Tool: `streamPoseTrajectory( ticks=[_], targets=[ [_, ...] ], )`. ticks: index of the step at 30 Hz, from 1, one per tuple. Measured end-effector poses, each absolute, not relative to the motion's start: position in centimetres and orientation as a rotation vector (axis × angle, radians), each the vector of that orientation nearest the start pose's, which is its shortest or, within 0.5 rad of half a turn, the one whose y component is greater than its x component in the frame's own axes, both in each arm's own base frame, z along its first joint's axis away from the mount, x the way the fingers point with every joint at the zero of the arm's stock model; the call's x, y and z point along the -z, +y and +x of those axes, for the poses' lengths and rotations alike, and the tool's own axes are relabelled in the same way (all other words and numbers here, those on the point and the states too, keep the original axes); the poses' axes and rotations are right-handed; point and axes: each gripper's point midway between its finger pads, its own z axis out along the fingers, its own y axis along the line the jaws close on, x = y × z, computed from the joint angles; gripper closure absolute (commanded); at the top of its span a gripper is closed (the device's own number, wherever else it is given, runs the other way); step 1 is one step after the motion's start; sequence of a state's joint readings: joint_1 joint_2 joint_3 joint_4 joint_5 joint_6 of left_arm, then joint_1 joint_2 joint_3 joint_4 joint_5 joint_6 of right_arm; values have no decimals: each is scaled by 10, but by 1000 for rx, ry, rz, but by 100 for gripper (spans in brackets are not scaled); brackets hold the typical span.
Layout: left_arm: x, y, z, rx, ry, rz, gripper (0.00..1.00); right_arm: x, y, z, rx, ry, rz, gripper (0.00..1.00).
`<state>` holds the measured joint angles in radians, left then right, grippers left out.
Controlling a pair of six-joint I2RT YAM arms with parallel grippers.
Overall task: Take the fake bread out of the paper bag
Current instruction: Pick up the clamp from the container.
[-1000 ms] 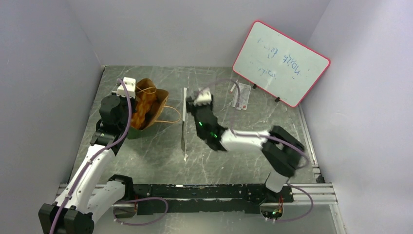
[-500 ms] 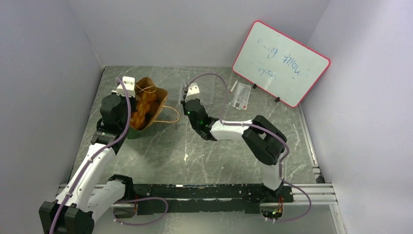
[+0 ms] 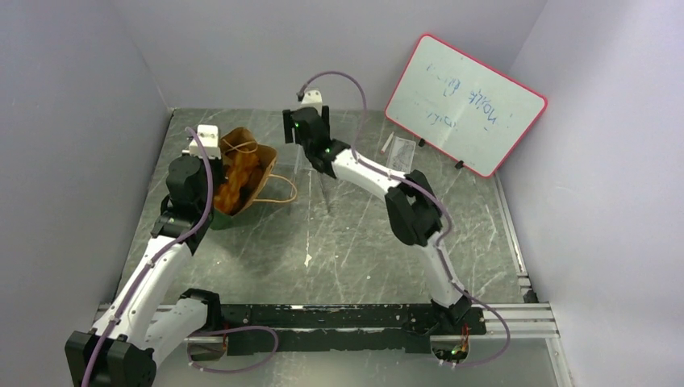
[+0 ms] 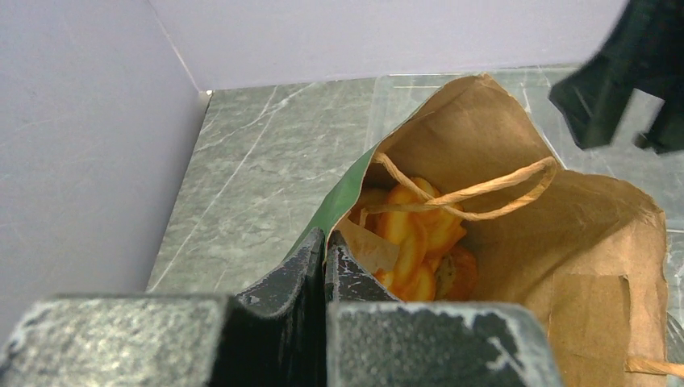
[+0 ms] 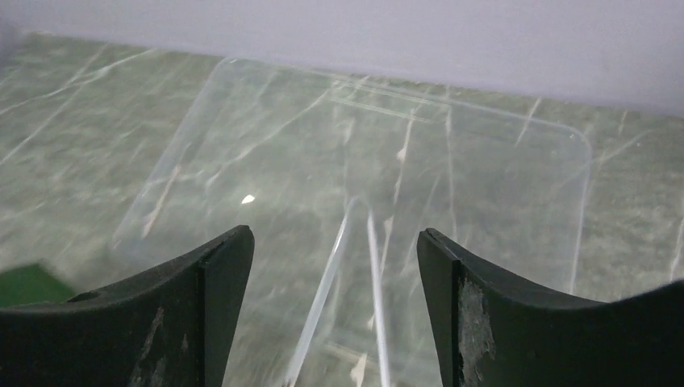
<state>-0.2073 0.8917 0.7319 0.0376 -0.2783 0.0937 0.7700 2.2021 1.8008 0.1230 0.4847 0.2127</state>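
Note:
The paper bag [image 3: 256,171], dark green outside and brown inside, lies tilted open at the back left. The fake bread [image 3: 230,184] shows as several orange pieces inside it, also in the left wrist view [image 4: 415,234] under a tan cord handle [image 4: 476,189]. My left gripper [image 4: 325,240] is shut on the bag's near rim [image 4: 565,234], one finger outside and one inside. My right gripper [image 3: 297,125] is open and empty, hovering to the right of the bag's mouth. In the right wrist view my right gripper [image 5: 331,242] is over a clear plastic tray [image 5: 484,185].
A red-rimmed whiteboard [image 3: 464,101] leans at the back right, with a small packet [image 3: 399,157] in front of it. Grey walls close the left, back and right sides. The bag's second cord handle [image 3: 278,189] sticks out above the marble table.
My right arm has stretched out and swung from the table's middle to the back, ending near the bag's mouth. My left gripper has kept its hold on the bag's rim.

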Motion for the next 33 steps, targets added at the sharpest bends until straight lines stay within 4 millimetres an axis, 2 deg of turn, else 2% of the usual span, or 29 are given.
streamPoseTrajectory(
  ticks=[4, 7, 15, 20, 23, 27, 30, 33],
  targets=[
    [-267, -18, 346, -155, 1694, 24, 93, -166, 399, 555, -220, 1877, -153, 21],
    [-267, -17, 348, -154, 1696, 8, 93, -146, 399, 569, -211, 1930, -158, 20],
    [-266, -17, 350, -140, 1696, -21, 93, -80, 394, 563, -205, 2093, -212, 20],
    [-265, -17, 351, -136, 1697, -27, 93, -59, 398, 557, -221, 2139, -240, 22],
    [-265, -17, 351, -134, 1696, -29, 93, -57, 401, 557, -233, 2148, -241, 30],
    [-265, -18, 351, -134, 1696, -28, 93, -52, 401, 557, -245, 2161, -232, 49],
    [-264, -18, 352, -135, 1697, -28, 93, -44, 402, 558, -260, 2177, -223, 55],
    [-264, -18, 353, -134, 1697, -28, 93, -40, 401, 559, -269, 2189, -211, 66]
  ],
)
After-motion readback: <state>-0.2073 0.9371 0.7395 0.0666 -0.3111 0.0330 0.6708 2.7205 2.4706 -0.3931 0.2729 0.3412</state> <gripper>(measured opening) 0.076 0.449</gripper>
